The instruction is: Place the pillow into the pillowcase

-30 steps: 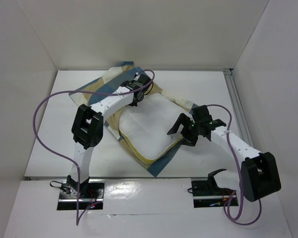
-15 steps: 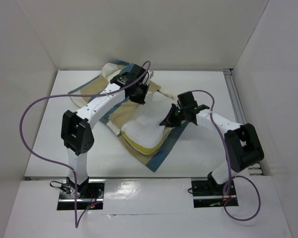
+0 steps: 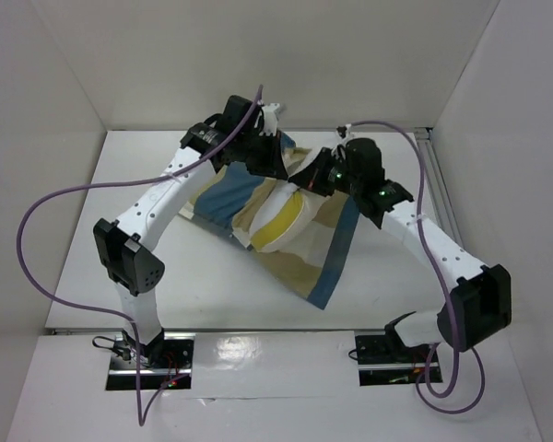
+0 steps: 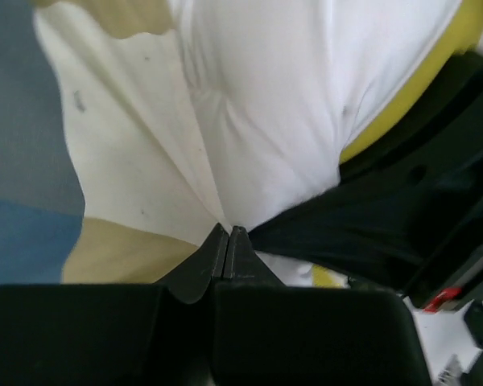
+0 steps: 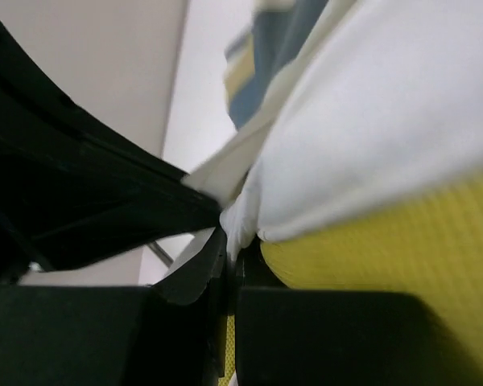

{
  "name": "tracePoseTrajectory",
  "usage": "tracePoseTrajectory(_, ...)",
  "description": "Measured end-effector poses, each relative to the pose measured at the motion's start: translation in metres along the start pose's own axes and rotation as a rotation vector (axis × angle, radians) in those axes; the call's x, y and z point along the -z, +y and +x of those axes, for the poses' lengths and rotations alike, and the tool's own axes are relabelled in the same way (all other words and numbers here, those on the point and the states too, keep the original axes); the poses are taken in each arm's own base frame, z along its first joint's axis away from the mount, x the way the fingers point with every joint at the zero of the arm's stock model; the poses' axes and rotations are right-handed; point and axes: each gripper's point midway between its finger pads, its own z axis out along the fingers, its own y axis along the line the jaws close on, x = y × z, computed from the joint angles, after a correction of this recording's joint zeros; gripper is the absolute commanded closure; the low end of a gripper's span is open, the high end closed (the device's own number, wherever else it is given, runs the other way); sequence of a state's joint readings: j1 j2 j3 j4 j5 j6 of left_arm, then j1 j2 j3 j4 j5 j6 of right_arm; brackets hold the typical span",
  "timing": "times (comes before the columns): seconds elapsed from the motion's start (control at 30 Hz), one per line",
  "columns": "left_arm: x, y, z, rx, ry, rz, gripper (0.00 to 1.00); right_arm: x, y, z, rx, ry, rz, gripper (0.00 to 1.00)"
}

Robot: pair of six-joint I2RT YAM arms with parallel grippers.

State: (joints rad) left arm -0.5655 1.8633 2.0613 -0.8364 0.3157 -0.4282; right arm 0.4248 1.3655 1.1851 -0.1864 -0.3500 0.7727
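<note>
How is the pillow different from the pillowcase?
The pillow is fat and puffy; the pillowcase is thin and floppy. The pillow is white with a yellow edge; the pillowcase has big blue, tan and cream squares. The pillow is bunched up in the middle, while the pillowcase drapes around it down to the table. Both are soft cloth, held up at the far end.

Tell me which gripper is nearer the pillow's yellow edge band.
Right. The right gripper pinches cloth right beside the yellow band; the left gripper grips farther off, across the white quilting.
</note>
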Motion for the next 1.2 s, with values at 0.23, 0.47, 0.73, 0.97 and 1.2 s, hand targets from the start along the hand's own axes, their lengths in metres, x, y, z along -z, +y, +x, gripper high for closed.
tracePoseTrajectory(0.23,-0.022,0.061,0.049,0.148,0.150,-0.173,1.00,-0.035,-0.080,0.150,-0.077,0.353,0.178,0.97)
tracePoseTrajectory(0.47,0.005,0.068,0.010,0.130,0.042,-0.239,0.19,-0.030,-0.066,0.179,0.120,0.521,0.227,0.00)
tracePoseTrajectory(0.73,0.016,0.087,0.012,0.139,0.034,-0.364,0.54,0.029,-0.083,0.049,0.193,0.152,0.345,0.77)
tracePoseTrajectory(0.97,0.013,0.095,0.028,0.146,0.078,-0.383,0.37,0.011,-0.189,0.051,-0.040,0.137,0.594,1.00)
tracePoseTrajectory(1.2,0.006,0.101,0.051,0.152,0.147,-0.400,0.20,-0.050,-0.140,0.150,0.071,0.428,0.426,0.86)
